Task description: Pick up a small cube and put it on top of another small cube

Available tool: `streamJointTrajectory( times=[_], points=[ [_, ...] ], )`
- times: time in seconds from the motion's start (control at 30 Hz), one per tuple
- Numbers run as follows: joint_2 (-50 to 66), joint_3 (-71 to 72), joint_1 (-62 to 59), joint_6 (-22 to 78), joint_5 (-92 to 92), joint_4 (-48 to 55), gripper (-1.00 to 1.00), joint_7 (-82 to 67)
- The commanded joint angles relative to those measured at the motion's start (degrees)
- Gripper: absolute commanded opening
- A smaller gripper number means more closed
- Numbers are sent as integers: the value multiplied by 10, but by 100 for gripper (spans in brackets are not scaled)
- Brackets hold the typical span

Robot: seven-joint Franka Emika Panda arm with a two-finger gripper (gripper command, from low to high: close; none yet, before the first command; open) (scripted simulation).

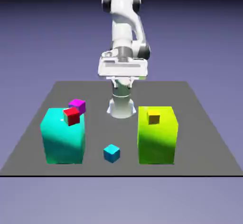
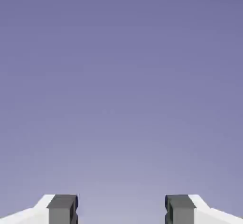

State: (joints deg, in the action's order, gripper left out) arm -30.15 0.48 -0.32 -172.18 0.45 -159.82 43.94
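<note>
- Starting nearest the exterior camera: small cyan cube (image 1: 111, 153) sits on the grey tabletop (image 1: 209, 147), in the gap between the two big blocks, close to the front edge. Touching neither block.
- Big teal block (image 1: 64, 136) on the exterior view's left, big lime block (image 1: 157, 135) on the exterior view's right. Both stand on the tabletop, well apart.
- Small red cube (image 1: 71, 116) rests on top of the teal block, right of centre, toward its near edge, turned slightly off the block's edges.
- Small magenta cube (image 1: 77, 105) is just behind the red one, at the block's far edge. Looks like it touches the red cube or nearly so; can't tell for sure.
- Small yellow cube (image 1: 154, 117) sits on top of the lime block, roughly mid-top, alone.
- Farther back: my gripper (image 2: 121, 210) is spread wide, nothing between the fingers (image 2: 62, 209). Hand view shows only the plain blue-violet backdrop past the tips, no cube in sight.
- In the exterior view my hand (image 1: 123, 68) hangs high over the far middle of the tabletop, well above and behind all the cubes.
</note>
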Motion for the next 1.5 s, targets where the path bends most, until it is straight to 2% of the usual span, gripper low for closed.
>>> streamJointTrajectory(
  times=[0.0, 0.67, 0.73, 0.9, 0.93, 1.17, 1.47],
  points=[
    [21, 4, -8, 15, 4, 10, 0, 12],
    [436, 84, -176, 318, 78, 206, 0, 258],
    [437, 84, -176, 319, 78, 207, 0, 259],
    [534, 82, -167, 218, 77, 203, 0, 257],
    [534, 82, -167, 218, 77, 203, -100, 257],
    [429, 76, -168, 352, 86, 213, -100, 262],
    [349, 20, -174, 576, 127, 301, -100, 366]
  ],
)
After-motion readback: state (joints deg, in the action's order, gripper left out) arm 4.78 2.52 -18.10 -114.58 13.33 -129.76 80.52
